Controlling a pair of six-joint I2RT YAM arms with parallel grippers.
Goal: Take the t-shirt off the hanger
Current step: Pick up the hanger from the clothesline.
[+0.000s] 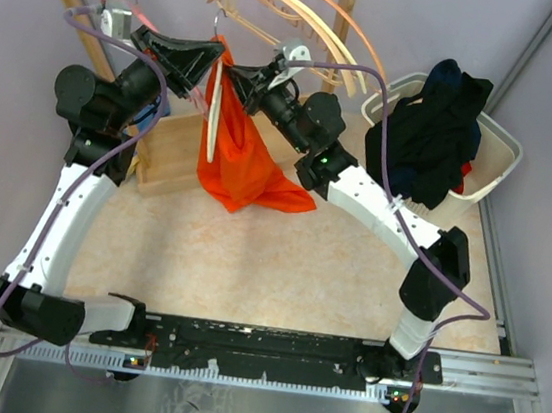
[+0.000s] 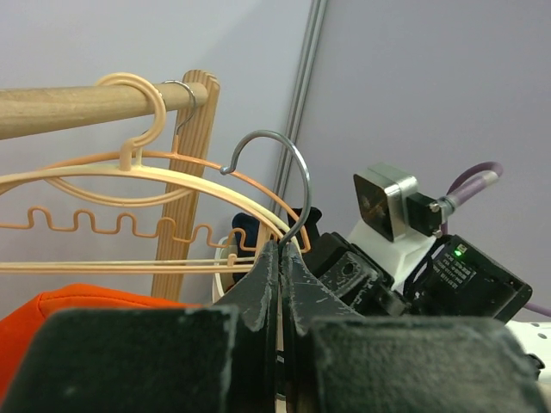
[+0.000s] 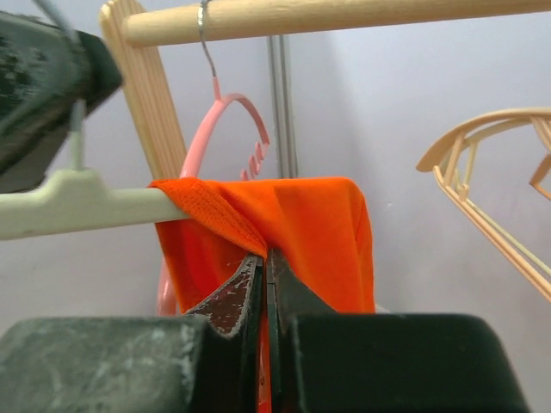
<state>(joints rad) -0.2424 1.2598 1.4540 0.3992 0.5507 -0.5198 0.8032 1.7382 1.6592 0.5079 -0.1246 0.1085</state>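
Basket [image 1: 491, 180] heaped with dark clothes [image 1: 431, 135]; t-shirt [image 1: 246, 163] outside it; box [image 1: 171, 158] contents unclear.

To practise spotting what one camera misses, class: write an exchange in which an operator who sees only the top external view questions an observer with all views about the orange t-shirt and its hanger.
Operator: From above, the left gripper hides its own tips. Is it holding the hanger?
Observer: Yes. The left wrist view shows it shut on the metal hook, which is not hooked over the wooden rod.
Operator: And the right gripper?
Observer: The right wrist view shows it pinched shut on a fold of the orange t-shirt, just below the hanger's arm that the cloth drapes over.
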